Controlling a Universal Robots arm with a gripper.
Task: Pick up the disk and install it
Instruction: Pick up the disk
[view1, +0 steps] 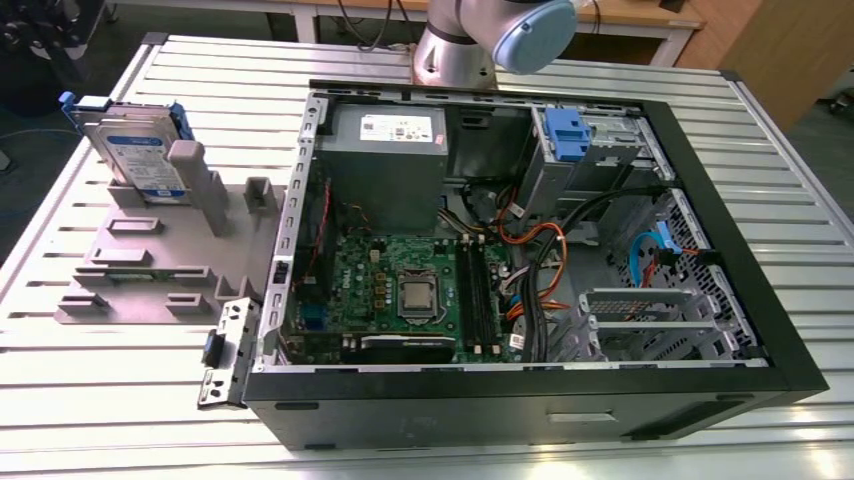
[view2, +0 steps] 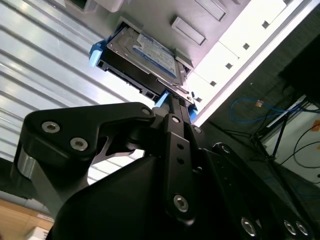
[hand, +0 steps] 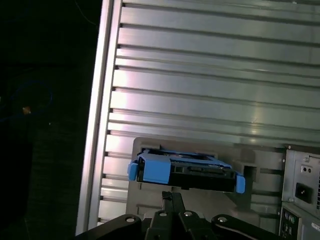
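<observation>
The black gripper (hand: 171, 196), pressed together and empty, faces the silver, blue-framed rectangular disk (hand: 187, 172) standing in the grey plastic fixture (view1: 174, 262) near the worktop's corner. Arriving unspread, it could topple the disk.

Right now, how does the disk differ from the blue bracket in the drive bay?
The disk stands on edge in the grey fixture, outside the computer case; the blue bracket sits inside. The disk has a labelled silver face; the bracket is all blue. Both have blue plastic.
</observation>
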